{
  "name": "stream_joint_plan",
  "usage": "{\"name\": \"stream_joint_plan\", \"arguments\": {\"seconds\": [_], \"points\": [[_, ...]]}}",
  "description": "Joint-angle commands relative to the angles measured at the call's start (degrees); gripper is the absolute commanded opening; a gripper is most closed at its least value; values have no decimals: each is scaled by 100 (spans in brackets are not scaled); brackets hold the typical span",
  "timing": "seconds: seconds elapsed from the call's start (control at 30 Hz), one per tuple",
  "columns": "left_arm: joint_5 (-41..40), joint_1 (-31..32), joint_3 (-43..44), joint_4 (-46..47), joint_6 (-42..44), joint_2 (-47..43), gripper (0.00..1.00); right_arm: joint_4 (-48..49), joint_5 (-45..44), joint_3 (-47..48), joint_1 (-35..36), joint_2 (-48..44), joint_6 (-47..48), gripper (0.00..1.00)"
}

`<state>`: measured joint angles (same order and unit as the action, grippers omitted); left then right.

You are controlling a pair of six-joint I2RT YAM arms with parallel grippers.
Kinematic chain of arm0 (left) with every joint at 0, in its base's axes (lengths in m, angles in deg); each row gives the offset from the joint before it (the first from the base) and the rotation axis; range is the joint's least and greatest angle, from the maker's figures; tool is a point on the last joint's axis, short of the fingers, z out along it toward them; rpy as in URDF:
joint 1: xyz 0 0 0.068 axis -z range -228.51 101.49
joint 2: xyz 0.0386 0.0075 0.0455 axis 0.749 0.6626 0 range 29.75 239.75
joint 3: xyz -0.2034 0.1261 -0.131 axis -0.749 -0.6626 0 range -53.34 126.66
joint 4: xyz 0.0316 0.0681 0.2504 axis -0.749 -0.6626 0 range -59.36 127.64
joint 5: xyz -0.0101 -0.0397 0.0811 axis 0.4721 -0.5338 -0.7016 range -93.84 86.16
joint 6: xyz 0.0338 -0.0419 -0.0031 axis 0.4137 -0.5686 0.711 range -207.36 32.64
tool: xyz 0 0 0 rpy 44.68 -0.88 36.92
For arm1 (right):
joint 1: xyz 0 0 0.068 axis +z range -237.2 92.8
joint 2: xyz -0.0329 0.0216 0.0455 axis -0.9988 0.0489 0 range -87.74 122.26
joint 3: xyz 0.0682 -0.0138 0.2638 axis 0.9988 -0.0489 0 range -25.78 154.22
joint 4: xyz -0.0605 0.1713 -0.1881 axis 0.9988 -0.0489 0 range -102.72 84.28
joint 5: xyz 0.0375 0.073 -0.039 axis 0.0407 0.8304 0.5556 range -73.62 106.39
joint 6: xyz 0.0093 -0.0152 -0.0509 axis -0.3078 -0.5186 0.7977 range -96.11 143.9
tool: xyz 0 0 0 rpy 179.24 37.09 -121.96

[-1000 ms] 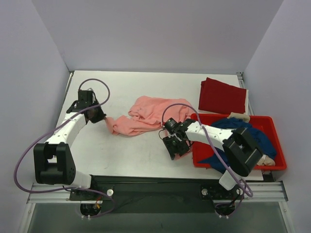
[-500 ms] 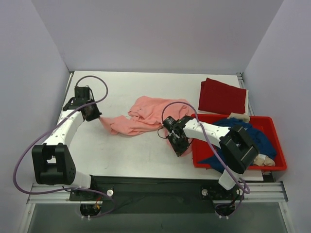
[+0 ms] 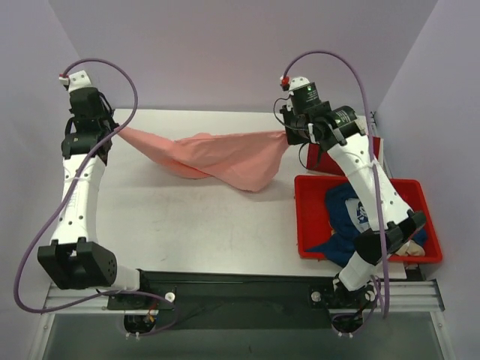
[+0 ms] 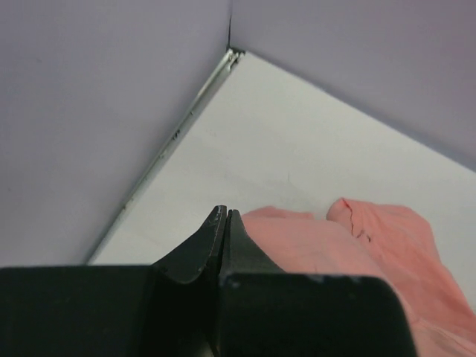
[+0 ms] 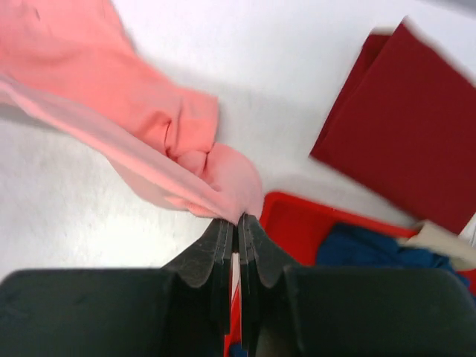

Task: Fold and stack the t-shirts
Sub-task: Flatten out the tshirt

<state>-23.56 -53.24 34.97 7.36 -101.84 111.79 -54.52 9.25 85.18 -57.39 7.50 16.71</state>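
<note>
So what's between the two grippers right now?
The salmon-pink t-shirt, hanging stretched from the left gripper to the right gripper, both shut on it; the top view shows it.

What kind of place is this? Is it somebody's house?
Probably not a house: it looks like a robot lab booth. Plain walls box in a white table, two robot arms are bolted to a metal rail, and a red tub holds a blue shirt.

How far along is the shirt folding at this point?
Done: the dark red cloth t-shirt lies folded on the table. In hand: the salmon-pink cloth t-shirt hangs stretched between the left pincer and right pincer, both shut on it. Left: the navy blue t-shirt sits crumpled in the red plastic tub.
</note>
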Motion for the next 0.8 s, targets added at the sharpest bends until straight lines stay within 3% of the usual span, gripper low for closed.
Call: {"name": "stream_joint_plan", "arguments": {"seconds": [0.0,0.17,0.3,0.43,0.53,0.6,0.73,0.77], "points": [[-611,-45,546,997,576,-627,0,-482,-727,1005,70,-93,454,0],[-989,-195,906,1813,1042,-1294,0,-36,-921,2043,113,-453,674,0],[-989,-195,1248,2184,1394,-1603,0,1089,-877,1562,228,-1347,1147,0],[-850,-186,1636,2264,1641,-1691,0,1829,-798,1437,272,-1658,1245,0],[-263,-195,1471,2028,1484,-1683,0,1856,-772,1447,254,-1509,1280,0],[151,-186,1242,1712,853,-1656,0,1847,-719,1054,245,-1430,1289,0],[1818,-29,-273,1463,-325,-1788,0,1882,-789,53,219,-1429,1140,0],[1954,251,-549,1499,-536,-1831,2,1882,-859,-151,210,-1456,1027,0]]}}
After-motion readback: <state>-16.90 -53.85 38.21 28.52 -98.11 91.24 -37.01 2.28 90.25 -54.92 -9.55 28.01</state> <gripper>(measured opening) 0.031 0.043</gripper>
